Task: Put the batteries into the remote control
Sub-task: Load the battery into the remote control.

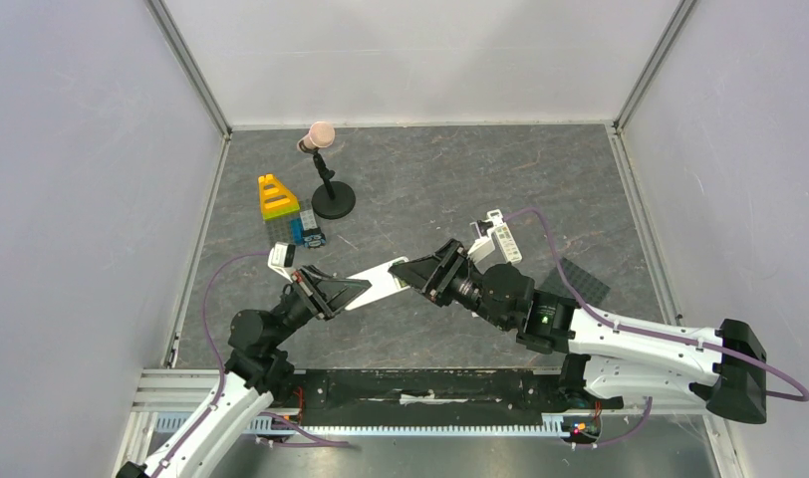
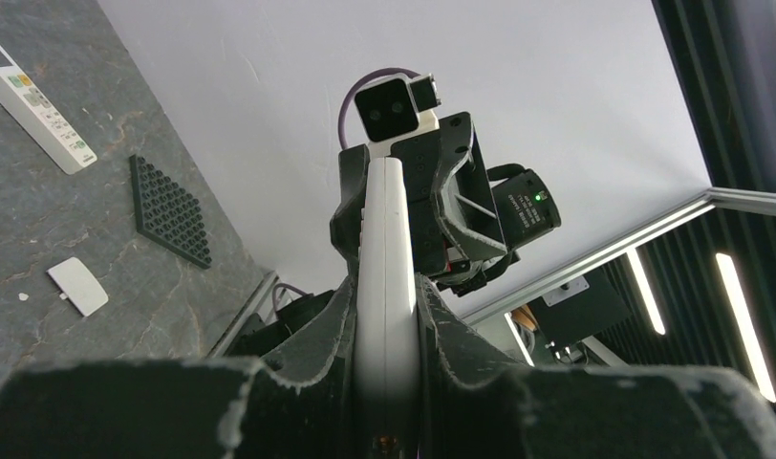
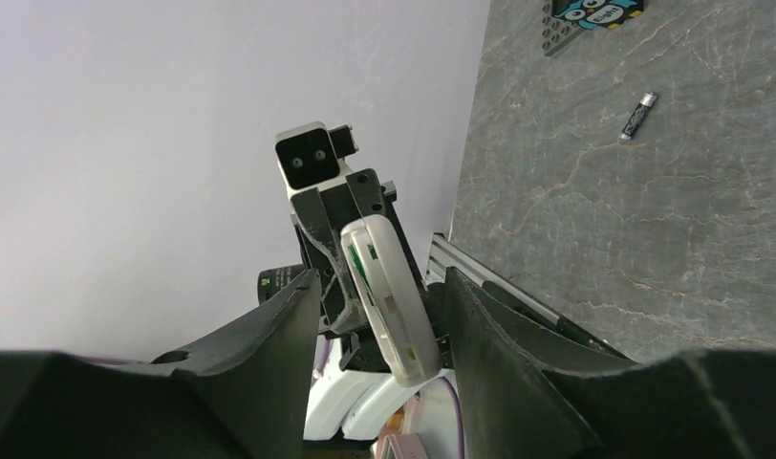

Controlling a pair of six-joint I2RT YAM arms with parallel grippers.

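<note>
One remote control point(image 1: 381, 280) | clamped in left tool point(image 2: 387, 296) | straddled by right tool point(image 3: 379, 279)

The table point(image 1: 430, 179) is dark grey, veined all over with pale marbling. The remote control point(image 1: 381, 282) is plain white, with a fleck of green on it in the right wrist view. The left gripper point(image 1: 346, 291) and right gripper point(image 1: 412, 271) are matte black, the arms point(image 1: 640, 344) white with black joints, the cables point(image 1: 550, 239) purple. One battery point(image 3: 637, 115) is dark with a silver end. The block stack point(image 1: 274, 196) is yellow over green, the owl block point(image 1: 311, 235) blue. The stand point(image 1: 332, 199) is black, its ball point(image 1: 322, 132) pale pink. The studded plate point(image 2: 169, 210) is black, the longer remote point(image 2: 35, 100) white.
</note>
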